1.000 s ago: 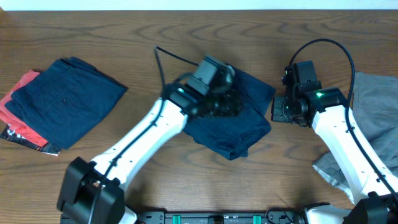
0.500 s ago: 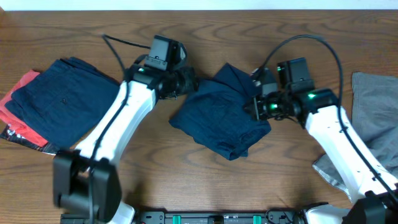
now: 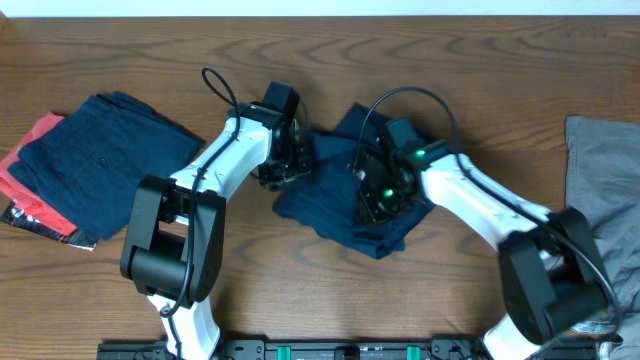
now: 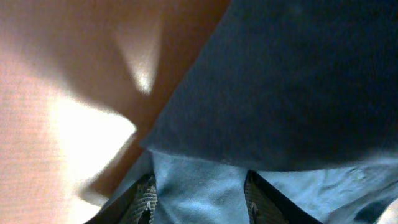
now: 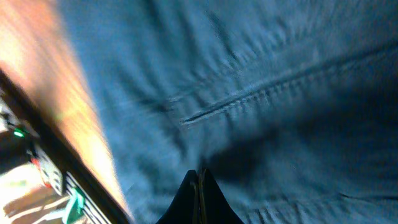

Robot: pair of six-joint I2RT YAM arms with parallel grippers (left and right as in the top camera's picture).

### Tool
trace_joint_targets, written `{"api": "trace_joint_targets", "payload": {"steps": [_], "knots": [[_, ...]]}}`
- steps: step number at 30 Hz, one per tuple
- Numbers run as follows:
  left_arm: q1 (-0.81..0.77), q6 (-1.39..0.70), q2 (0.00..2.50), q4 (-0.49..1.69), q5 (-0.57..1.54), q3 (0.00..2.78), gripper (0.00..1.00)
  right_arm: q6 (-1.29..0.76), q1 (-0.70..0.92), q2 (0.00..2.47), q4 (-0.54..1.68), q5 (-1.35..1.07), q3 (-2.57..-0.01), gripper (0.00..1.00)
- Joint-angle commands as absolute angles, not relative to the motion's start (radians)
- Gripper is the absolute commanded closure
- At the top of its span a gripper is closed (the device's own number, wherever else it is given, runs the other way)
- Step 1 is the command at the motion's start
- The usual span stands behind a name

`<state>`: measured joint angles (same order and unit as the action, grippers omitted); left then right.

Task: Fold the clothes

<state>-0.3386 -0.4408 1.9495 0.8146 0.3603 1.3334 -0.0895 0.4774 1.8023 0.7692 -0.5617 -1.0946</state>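
Observation:
A crumpled dark navy garment (image 3: 335, 195) lies mid-table. My left gripper (image 3: 283, 168) is at its left edge. In the left wrist view its fingers (image 4: 200, 202) are spread, with navy cloth (image 4: 280, 81) lying between them. My right gripper (image 3: 375, 200) is over the garment's right half. In the right wrist view its fingers (image 5: 200, 180) are shut together, with the tips against navy fabric (image 5: 261, 81). A folded navy garment (image 3: 100, 160) lies at the left on a red one (image 3: 30, 160). A light grey garment (image 3: 600, 170) lies at the right edge.
The wooden table (image 3: 300, 290) shows around the clothes. A black rail (image 3: 350, 350) runs along the front edge. The arms' cables arch over the middle garment.
My left gripper has gone from the garment's centre to its left edge. My right gripper has moved left from beside the garment onto it. The garment still lies about where it was.

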Motion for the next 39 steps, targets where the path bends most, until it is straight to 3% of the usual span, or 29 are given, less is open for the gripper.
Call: {"api": "trace_joint_targets", "payload": {"steps": [1, 7, 10, 13, 18, 21, 25, 28, 35, 37, 39], "knots": [[-0.353, -0.426, 1.966, 0.894, 0.360, 1.345, 0.57, -0.099, 0.482, 1.855, 0.796, -0.488, -1.097, 0.99], [-0.440, -0.426, 1.966, 1.085, 0.430, 1.345, 0.76, -0.307, 0.436, 1.864, 0.900, -0.026, -1.097, 0.99], [-0.511, -0.426, 1.960, 1.123, 0.434, 1.345, 0.79, -0.428, 0.381, 1.864, 0.941, 0.240, -1.097, 0.99], [-0.565, -0.423, 1.935, 1.124, 0.393, 1.345, 0.80, -0.435, 0.313, 1.863, 0.906, 0.339, -1.098, 0.99], [-0.562, -0.422, 1.853, 1.113, 0.213, 1.347, 0.80, -0.361, 0.231, 1.855, 0.857, 0.327, -1.124, 0.99], [-0.532, -0.407, 1.804, 1.098, 0.137, 1.348, 0.74, -0.358, 0.220, 1.826, 0.888, 0.303, -1.179, 0.99], [-0.495, -0.334, 1.750, 1.036, 0.153, 1.348, 0.63, -0.331, 0.221, 1.744, 0.923, 0.158, -1.260, 0.99], [-0.495, -0.162, 1.738, 0.999, 0.268, 1.348, 0.61, -0.260, 0.223, 1.673, 0.933, -0.072, -1.271, 0.97], [-0.529, 0.049, 1.740, 1.008, 0.332, 1.327, 0.57, -0.261, 0.224, 1.663, 1.061, -0.136, -1.218, 0.96], [-0.545, 0.053, 1.741, 1.004, 0.332, 1.317, 0.55, -0.261, 0.224, 1.666, 1.055, -0.136, -1.168, 0.86], [-0.561, 0.053, 1.742, 0.994, 0.332, 1.307, 0.54, -0.263, 0.224, 1.669, 1.032, -0.140, -1.114, 0.84]]}}
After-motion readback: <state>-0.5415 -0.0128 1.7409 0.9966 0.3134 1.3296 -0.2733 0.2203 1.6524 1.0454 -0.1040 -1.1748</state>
